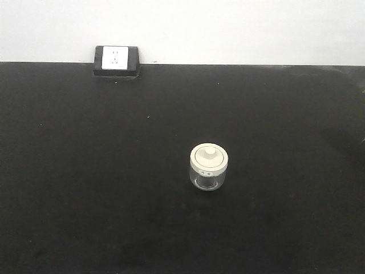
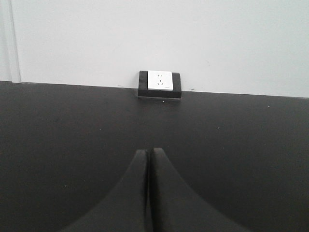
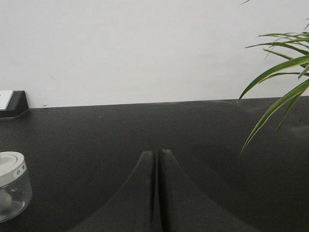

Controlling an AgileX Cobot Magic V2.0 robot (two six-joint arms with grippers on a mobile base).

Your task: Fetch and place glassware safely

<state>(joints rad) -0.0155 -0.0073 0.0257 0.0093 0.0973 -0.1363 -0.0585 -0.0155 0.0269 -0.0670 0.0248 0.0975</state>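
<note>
Small glass jar (image 1: 209, 167), upright on the black table (image 1: 85, 188): probably light, rigid, slippery and breakable. Best gripped across its clear body, below the lid (image 1: 209, 157). Left gripper (image 2: 149, 153) and right gripper (image 3: 157, 154) both pressed closed, holding nothing.

the jar (image 1: 209, 167) stands upright on the table (image 1: 85, 188), right of centre, with the lid (image 1: 209, 156) seated on top. the socket box (image 1: 117, 61) sits at the table's rear edge against the wall (image 1: 239, 28), behind and left of the jar, well apart. plant leaves (image 3: 280, 72) overhang the table's right side.
</note>
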